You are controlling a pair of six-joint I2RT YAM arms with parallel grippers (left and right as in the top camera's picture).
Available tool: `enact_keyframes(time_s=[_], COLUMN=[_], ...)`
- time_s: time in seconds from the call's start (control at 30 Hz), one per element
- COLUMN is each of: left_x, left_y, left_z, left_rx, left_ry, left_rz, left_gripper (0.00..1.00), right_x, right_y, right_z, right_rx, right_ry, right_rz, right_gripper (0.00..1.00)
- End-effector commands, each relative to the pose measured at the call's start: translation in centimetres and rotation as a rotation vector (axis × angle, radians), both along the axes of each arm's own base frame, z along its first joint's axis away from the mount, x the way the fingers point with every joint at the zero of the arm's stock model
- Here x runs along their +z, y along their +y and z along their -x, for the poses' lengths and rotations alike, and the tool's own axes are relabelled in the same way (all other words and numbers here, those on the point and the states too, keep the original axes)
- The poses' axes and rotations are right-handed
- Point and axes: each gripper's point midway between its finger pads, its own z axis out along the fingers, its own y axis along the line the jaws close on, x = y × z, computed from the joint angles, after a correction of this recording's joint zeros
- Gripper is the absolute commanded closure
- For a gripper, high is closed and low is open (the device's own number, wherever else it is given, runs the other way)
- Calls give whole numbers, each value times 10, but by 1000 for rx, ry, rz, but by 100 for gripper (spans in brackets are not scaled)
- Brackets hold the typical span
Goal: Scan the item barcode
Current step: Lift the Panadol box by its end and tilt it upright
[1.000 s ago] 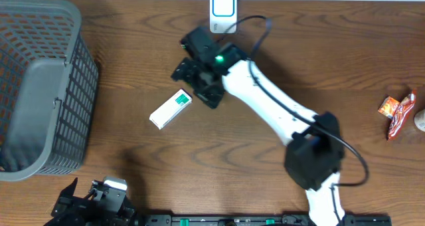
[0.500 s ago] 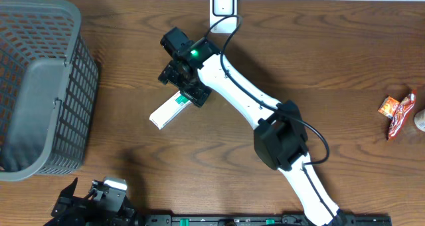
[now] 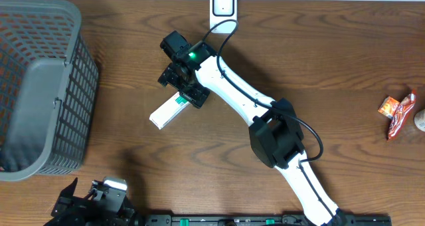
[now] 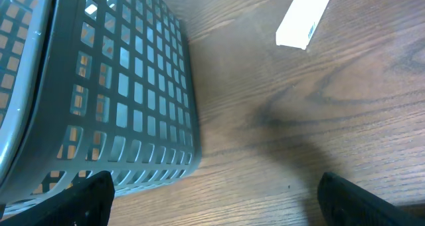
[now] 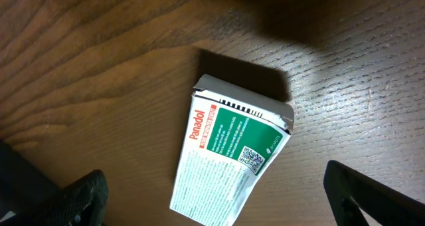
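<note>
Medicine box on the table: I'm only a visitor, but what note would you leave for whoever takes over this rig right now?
Left tool: open, empty, parked at the near edge of the table.
Right tool: open, empty, directly above the Panadol box, which lies flat and ungripped.
The white device at the far edge looks like the scanner.
Done: approach only.
Left: grasp the box, show its barcode to the scanner.

Dark brown counter (image 3: 332,60) with wavy wood grain. The medicine box (image 5: 229,156) is white with a green panel, red lettering and fine black print. The basket (image 3: 73,100) is grey, a grid of square holes. The scanner (image 3: 223,6) is white, the arm (image 3: 232,86) white with black joints and a green light, the wrapper (image 3: 397,113) orange-red
</note>
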Motion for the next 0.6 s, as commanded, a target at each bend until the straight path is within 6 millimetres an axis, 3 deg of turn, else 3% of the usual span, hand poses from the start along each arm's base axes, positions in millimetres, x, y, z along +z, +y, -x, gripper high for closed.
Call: enact_keyframes(time_s=[0.0,0.4,0.43,0.57], left_x=[1,1,1,1], left_y=[0,0,0,0], left_z=[0,0,0,0], left_rx=[-1,-1,-1,-1], left_ry=[-4,-4,-4,-4], left_rz=[-5,-5,-5,-5], left_gripper=[2,2,2,2], right_x=[-16,-70,-73,-76], right_y=[1,12,12,9], right_z=[-1,14,15,21], right_rx=[-15,-5,-4,13], right_ry=[23,140,145,158], right_rz=[15,2,6,28], right_gripper=[1,1,4,33])
